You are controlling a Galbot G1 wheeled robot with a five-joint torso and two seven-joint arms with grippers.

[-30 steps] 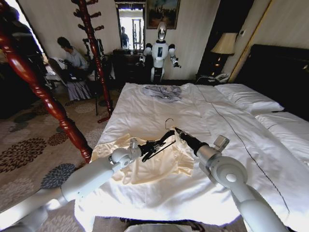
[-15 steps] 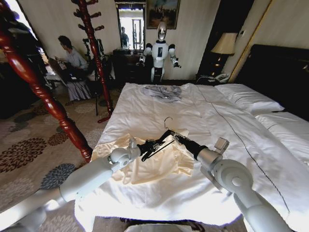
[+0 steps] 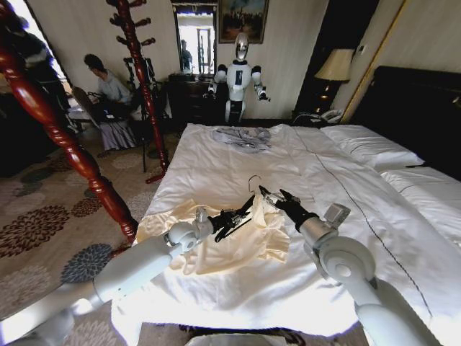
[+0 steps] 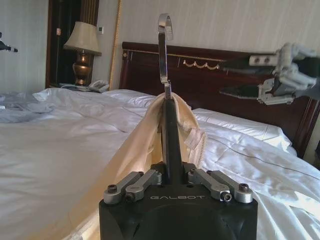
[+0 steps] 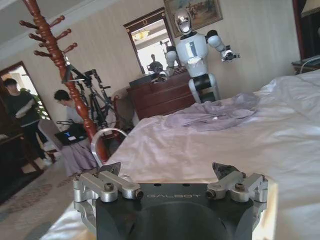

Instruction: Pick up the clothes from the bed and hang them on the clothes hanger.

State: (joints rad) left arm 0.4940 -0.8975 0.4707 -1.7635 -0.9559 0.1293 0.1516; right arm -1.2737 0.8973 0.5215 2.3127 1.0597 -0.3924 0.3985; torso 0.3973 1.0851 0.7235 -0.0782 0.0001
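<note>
Here the left end effector [image 3: 232, 218] was clamped on the black clothes hanger [image 4: 172, 142], held above the near part of the bed [image 3: 238, 162], its silvery hook [image 4: 164, 45] pointing up. The cream-yellow shirt [image 3: 238, 241] was draped over the hanger's right shoulder, the rest spread on the white sheet. The right end effector [image 3: 277, 198] hovered just beside the hook, fingers apart, holding nothing. A grey garment [image 3: 243, 137] lay farther up the bed.
</note>
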